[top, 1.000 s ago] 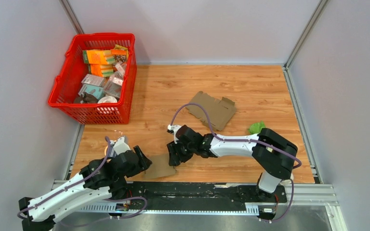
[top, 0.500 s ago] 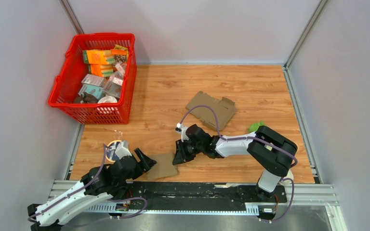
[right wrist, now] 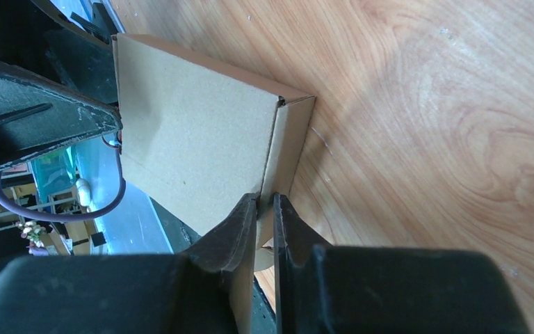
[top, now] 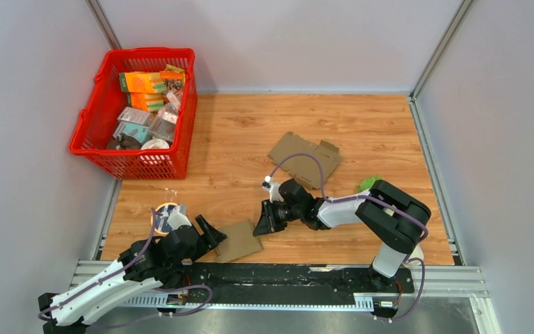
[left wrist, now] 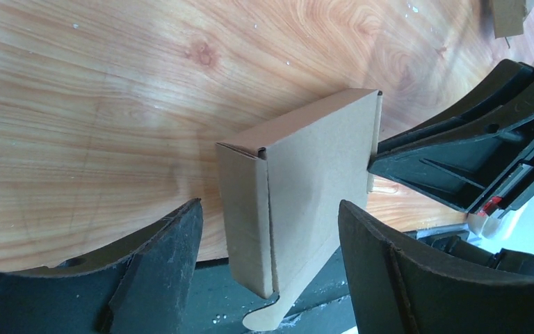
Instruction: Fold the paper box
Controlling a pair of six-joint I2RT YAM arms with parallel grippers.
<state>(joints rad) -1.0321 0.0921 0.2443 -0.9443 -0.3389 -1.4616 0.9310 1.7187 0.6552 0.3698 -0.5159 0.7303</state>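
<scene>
Brown paper box point(top: 238, 241) lies mostly folded at the table's point(top: 382, 132) near edge, right jaws pinching its side wall, left jaws spread wide around it (one tab point(left wrist: 261, 321) looks untucked).

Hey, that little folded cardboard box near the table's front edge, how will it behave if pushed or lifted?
The small cardboard box looks thin-walled and hollow, so probably light and apt to slide on the smooth wooden table. A tab sticks out untucked, so flaps may spring open. The right gripper pinches one wall, which could bend.
</scene>
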